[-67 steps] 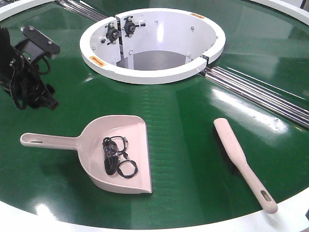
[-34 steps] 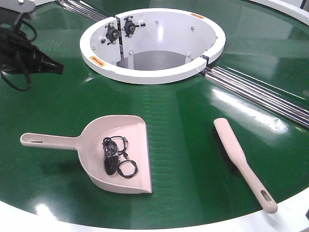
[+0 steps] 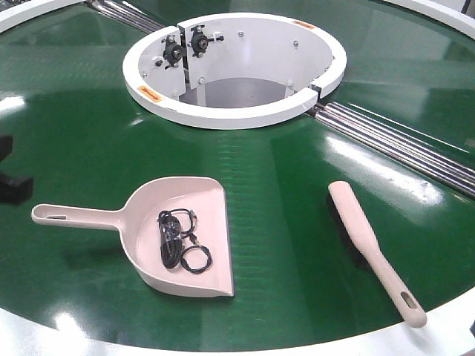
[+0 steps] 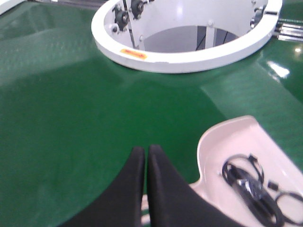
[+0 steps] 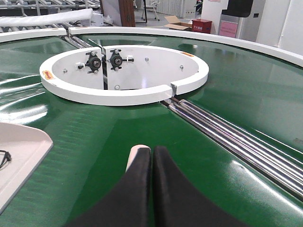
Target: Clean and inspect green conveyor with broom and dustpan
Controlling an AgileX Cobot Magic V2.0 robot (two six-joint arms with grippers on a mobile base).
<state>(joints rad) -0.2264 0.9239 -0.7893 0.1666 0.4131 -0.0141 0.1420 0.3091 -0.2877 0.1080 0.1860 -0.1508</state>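
- Glossy green conveyor (image 3: 89, 133) rings a white hub (image 3: 230, 111); the dustpan (image 3: 178, 237), holding black cable scraps (image 3: 178, 241), lies left, the broom (image 3: 371, 248) right, well apart, its handle end reaching the white rim (image 3: 453, 326).
- Left wrist view: my left claw (image 4: 144, 153) is pinched closed, empty, above the dustpan's handle side.
- Right wrist view: my right claw (image 5: 151, 153) is closed, empty, with the broom's tip beyond it. I judge both must open before gripping; open belt surrounds both tools.

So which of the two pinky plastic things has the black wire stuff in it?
The dustpan, the wide scoop on the left, holds the black cables. The slim broom on the right carries nothing.
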